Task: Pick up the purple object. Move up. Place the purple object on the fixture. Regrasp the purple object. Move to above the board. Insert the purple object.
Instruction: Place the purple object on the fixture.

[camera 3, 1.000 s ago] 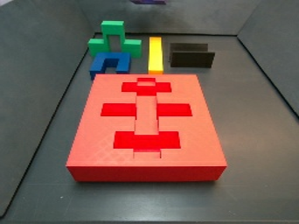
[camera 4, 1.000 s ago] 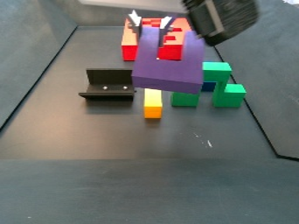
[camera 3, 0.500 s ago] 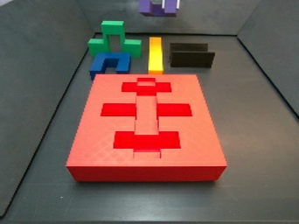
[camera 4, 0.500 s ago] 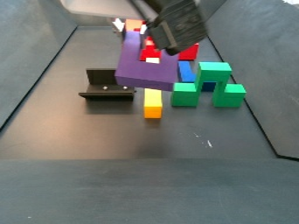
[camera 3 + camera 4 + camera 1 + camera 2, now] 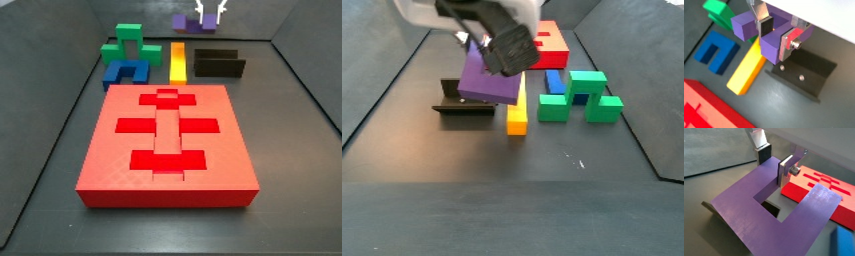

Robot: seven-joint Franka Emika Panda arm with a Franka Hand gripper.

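Observation:
The purple object (image 5: 769,48) is a dark purple U-shaped block, and it hangs in the air, not yet over the fixture (image 5: 806,76). My gripper (image 5: 775,34) is shut on one of its prongs: one finger sits in the gap between the prongs, the other (image 5: 788,43) on the outside. In a wrist view the purple object (image 5: 751,223) fills the foreground and the red board (image 5: 825,192) lies beyond it. In both side views the purple object (image 5: 486,80) (image 5: 181,21) hovers above the table. The board (image 5: 167,140) lies flat with its cut-outs up.
A yellow bar (image 5: 178,60) lies next to the fixture. A blue U-shaped block (image 5: 126,72) and green blocks (image 5: 130,42) stand beyond the bar. Dark walls close in the floor on both sides (image 5: 301,90).
The gripper has carried the purple object down and sideways, from high over the blocks toward the fixture. The grip has stayed shut.

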